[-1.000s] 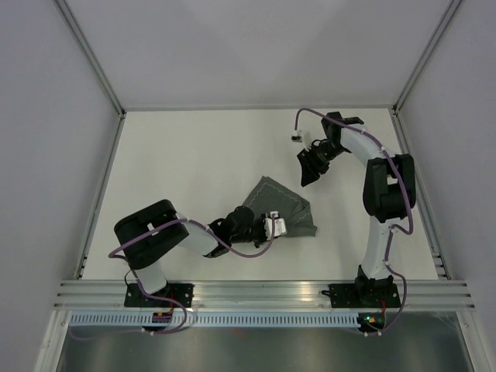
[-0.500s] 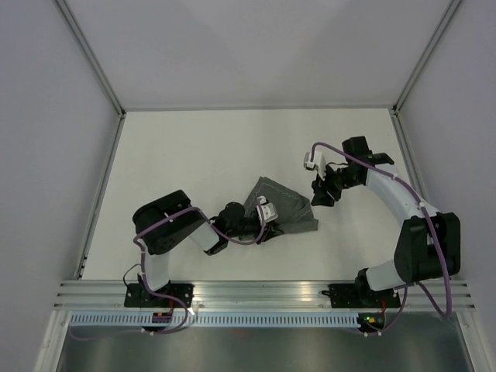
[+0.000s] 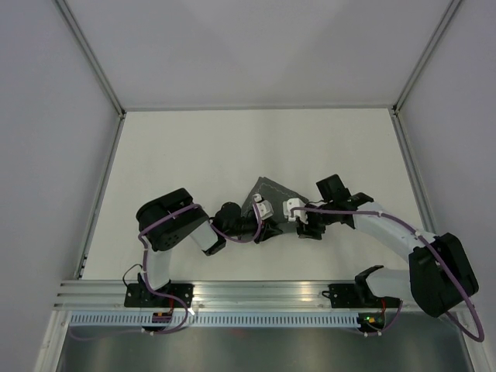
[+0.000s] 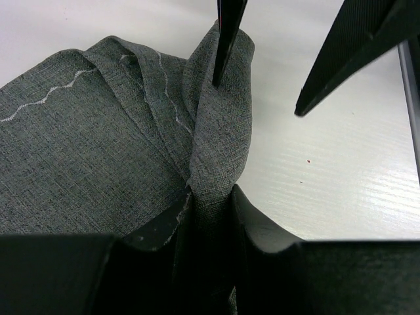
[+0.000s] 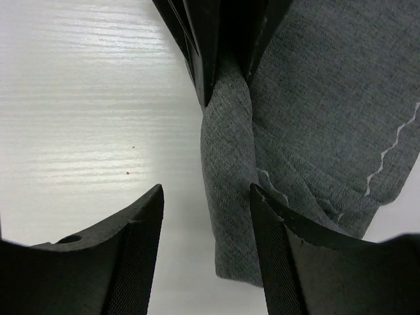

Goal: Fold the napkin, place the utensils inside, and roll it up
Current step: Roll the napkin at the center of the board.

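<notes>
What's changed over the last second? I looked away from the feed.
The right pincer swung towards the near edge, to the napkin. It is now open, astride the fold held by the left pincer. The left pincer barely shifted, and the cloth looks more gathered. Unchanged: the left pincer stays shut on the napkin.

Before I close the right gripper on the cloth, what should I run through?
1. Hold of the left gripper on the napkin: ok, shut on a raised fold.
2. Opening of the right gripper: ok, open.
3. Fold lying between the right gripper's fingers: ok in the right wrist view.
4. Clearance between the two grippers: ok, close but apart.
5. Napkin lying flat: not ok, bunched.
6. Position of the fork: cannot tell, not seen in any view.
</notes>
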